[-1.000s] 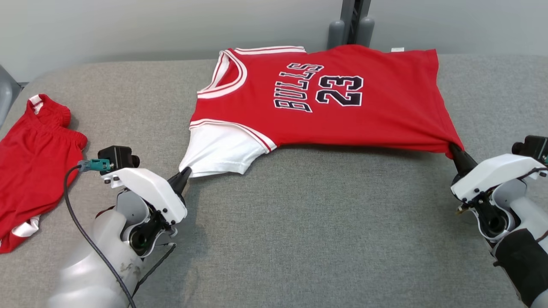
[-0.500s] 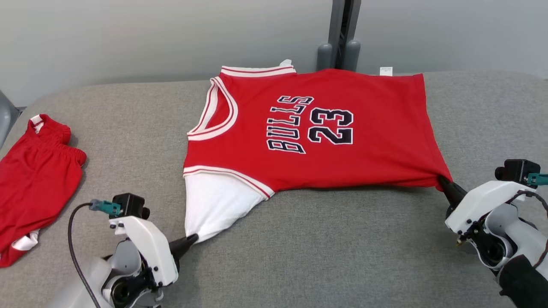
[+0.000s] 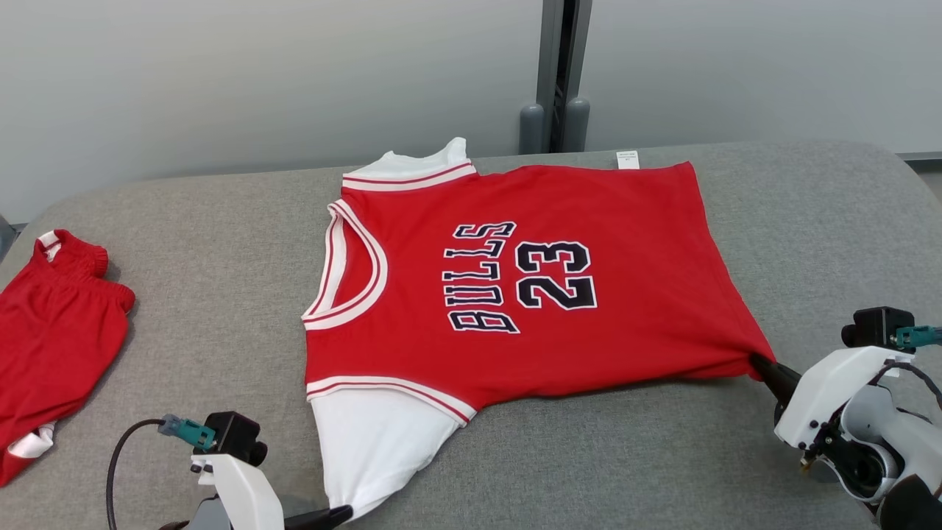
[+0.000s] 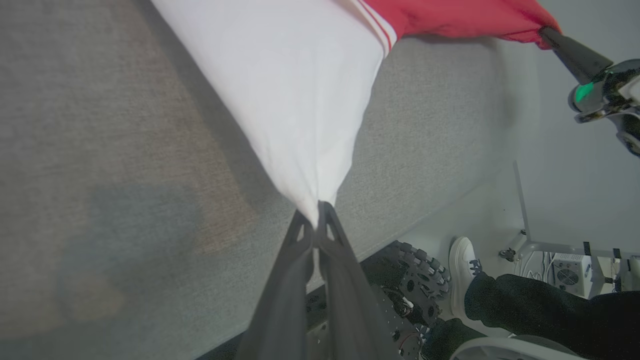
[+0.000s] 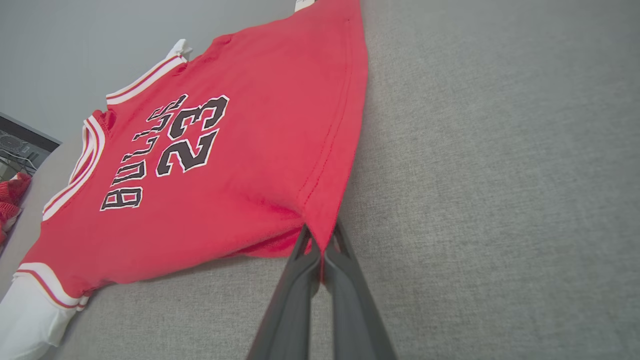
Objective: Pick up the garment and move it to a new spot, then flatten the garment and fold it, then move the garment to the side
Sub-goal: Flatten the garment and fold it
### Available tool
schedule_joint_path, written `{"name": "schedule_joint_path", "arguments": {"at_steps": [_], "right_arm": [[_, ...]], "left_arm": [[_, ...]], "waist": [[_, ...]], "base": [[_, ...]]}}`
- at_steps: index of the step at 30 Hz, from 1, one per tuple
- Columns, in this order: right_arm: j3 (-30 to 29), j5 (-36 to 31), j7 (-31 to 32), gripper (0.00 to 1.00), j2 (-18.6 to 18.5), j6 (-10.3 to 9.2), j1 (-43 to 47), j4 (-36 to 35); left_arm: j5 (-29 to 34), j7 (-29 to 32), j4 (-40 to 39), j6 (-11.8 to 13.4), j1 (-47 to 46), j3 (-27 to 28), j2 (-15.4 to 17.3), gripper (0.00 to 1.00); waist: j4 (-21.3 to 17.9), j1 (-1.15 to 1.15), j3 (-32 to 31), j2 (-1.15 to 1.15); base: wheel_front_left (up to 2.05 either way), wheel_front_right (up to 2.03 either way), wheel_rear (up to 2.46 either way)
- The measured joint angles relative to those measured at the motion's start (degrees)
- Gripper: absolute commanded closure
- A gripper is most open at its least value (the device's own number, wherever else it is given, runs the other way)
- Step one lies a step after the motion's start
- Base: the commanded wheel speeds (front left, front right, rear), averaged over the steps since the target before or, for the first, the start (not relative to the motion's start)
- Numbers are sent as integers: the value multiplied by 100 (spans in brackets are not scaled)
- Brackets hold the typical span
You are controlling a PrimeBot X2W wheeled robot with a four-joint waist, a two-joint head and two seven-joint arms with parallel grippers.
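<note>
The garment (image 3: 530, 280) is a red jersey with white sleeves and "BULLS 23" on its chest, spread face up across the grey table (image 3: 589, 456). My left gripper (image 3: 344, 511) is shut on the tip of the near white sleeve (image 4: 300, 100) at the bottom edge of the head view. My right gripper (image 3: 756, 361) is shut on the jersey's near hem corner (image 5: 320, 220) at the right. The cloth is stretched between the two grips, and its near edge hangs slightly above the table.
Red shorts (image 3: 51, 346) lie at the table's left edge. A grey post (image 3: 553, 73) stands behind the table's far edge. In the left wrist view a person's white shoe (image 4: 462, 270) and dark trouser leg show on the floor past the near table edge.
Both grippers have drawn the jersey toward the near edge of the table, keeping their grips. The head view has tilted up, showing more wall.
</note>
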Motion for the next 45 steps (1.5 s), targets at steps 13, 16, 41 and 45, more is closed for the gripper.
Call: {"name": "schedule_joint_path", "arguments": {"at_steps": [13,16,41,45], "right_arm": [[245,754,1046,100,-620,0,526,-929],[230,886,1182,100,-775,0,561,-1152],[465,1523,2559,100,-1580,0,1299,-1965],[471,1545,2611,100,-1658,0,1361,-2074]], "left_arm": [[-506,256,-994,115,690,80,361,100],[-638,291,-1109,115,748,141,421,100],[-1292,976,-2143,60,1650,120,1336,100],[-1298,1009,-2270,62,1740,101,1384,100]], "waist": [[-127,0,-170,0],[-172,0,-202,0],[-305,0,-422,0],[-293,0,-410,0]], "base": [[0,0,0],[0,0,0],[0,0,0],[0,0,0]]}}
